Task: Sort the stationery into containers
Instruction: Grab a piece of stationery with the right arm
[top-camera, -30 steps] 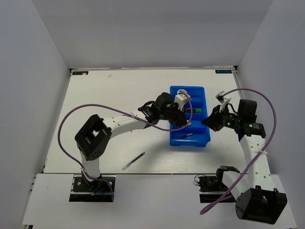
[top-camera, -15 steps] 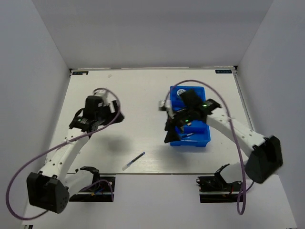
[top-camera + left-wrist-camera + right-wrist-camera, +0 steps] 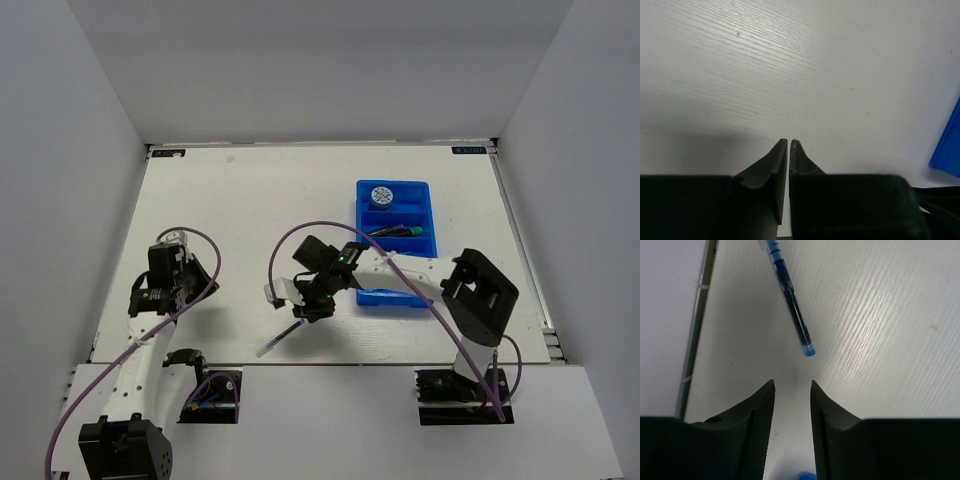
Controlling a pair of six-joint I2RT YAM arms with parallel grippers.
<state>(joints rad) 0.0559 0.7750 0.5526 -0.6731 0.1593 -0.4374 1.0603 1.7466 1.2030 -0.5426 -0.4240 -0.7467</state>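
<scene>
The blue tray [image 3: 424, 293] stands right of centre and holds the round blue-white disc [image 3: 380, 195] in its far compartment and highlighters [image 3: 402, 232] in a middle one. A thin dark-blue pen [image 3: 281, 337] lies on the table near the front edge. My right gripper [image 3: 307, 311] reaches left past the tray and hovers open and empty just short of the pen's near end. In the right wrist view the pen [image 3: 789, 302] lies just ahead of the open gripper [image 3: 792, 385]. My left gripper [image 3: 172, 262] is shut and empty at the far left, and its wrist view shows it [image 3: 789, 142] over bare table.
The table's front edge [image 3: 699, 315] runs close beside the pen on the left of the right wrist view. A corner of the tray [image 3: 947, 145] shows at the right edge of the left wrist view. White walls enclose the table on three sides.
My left arm has drawn back from the tray to the far left. My right arm has swung over the tray and down to the pen near the front edge.
</scene>
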